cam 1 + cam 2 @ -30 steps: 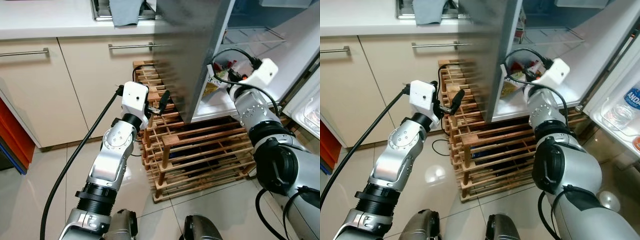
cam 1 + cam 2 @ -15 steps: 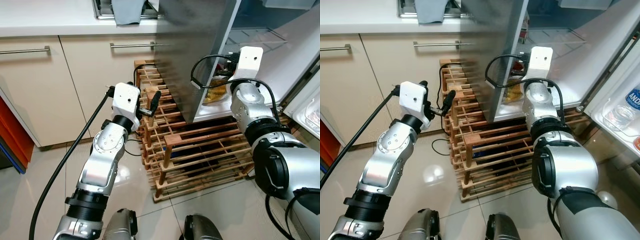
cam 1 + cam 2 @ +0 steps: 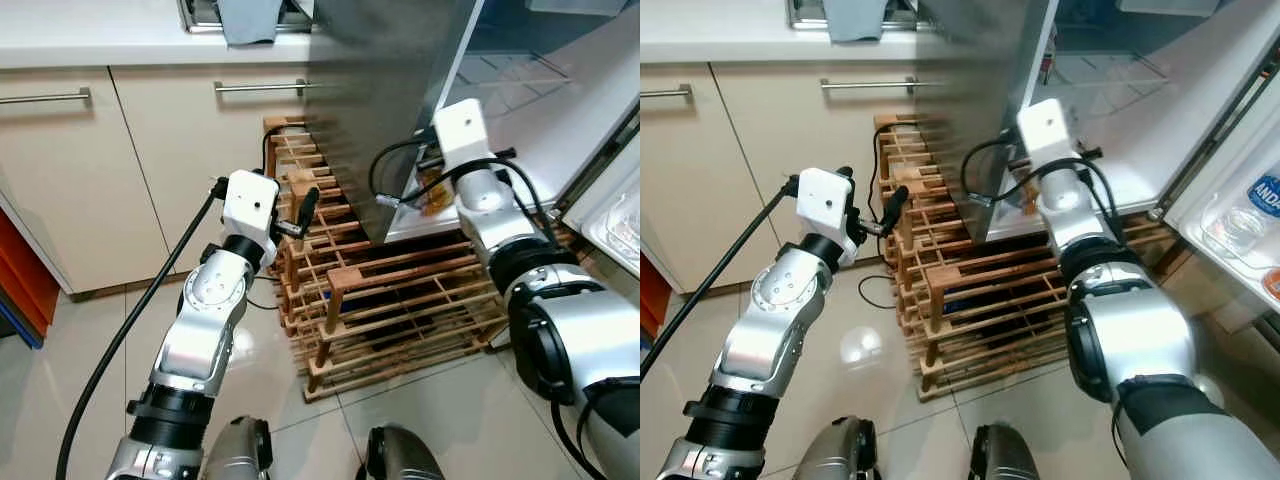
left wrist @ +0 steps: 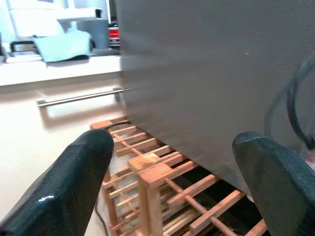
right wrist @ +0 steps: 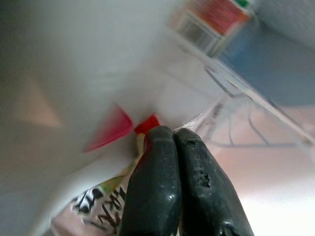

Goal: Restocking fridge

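My right gripper [image 5: 174, 142] reaches into the open fridge [image 3: 520, 110] at its lowest shelf. Its fingers are shut on the edge of a clear plastic food bag [image 5: 93, 206] with a printed label and yellowish contents [image 3: 433, 196]. The white wrist camera [image 3: 460, 125] covers most of that gripper from the head views. My left gripper [image 4: 172, 147] is open and holds nothing. It hovers in front of the wooden rack [image 3: 400, 300], beside the fridge's steel side panel [image 3: 380, 90].
The slatted wooden rack stands on the tiled floor under the fridge. Cream cabinets [image 3: 100, 170] with bar handles run along the left, with a cloth [image 3: 250, 20] on the counter. A water bottle [image 3: 1250, 215] sits in the fridge door shelf at right.
My right wrist has turned and swung left toward the front edge of the fridge shelf, bringing the bag with it. The left arm has barely moved.
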